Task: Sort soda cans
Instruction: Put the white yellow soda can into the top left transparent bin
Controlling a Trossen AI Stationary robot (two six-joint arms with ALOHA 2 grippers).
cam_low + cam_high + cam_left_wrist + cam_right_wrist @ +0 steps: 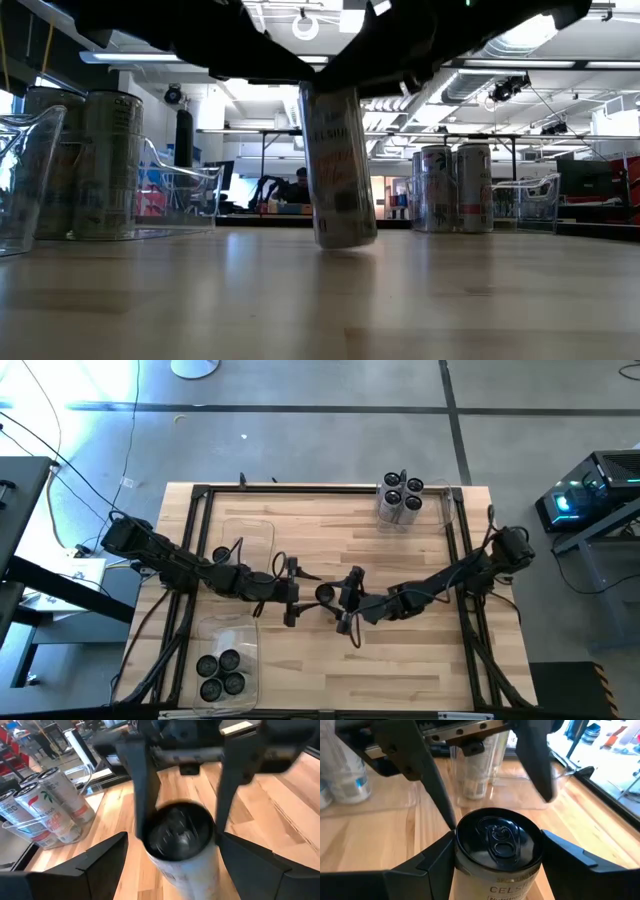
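Black-topped can (pixel 499 840) gripped between right gripper (pixel 497 847) fingers, left gripper (pixel 291 592) beside

A soda can (pixel 496 855) with a black top, pull tab and rimmed edge hangs tilted just above the light wooden table (pixel 375 842), and the right gripper (pixel 495 851) has its two dark fingers (pixel 427 862) pressed against the can's sides just under the rim. From the far side the left gripper (pixel 490 780) reaches toward the same can with its fingers spread wider than the can, one of them ending close by the rim. Behind it a clear plastic bin (pixel 520 787) holds a pale can (pixel 475 772), and more pale cans (pixel 345 777) stand off to one side.
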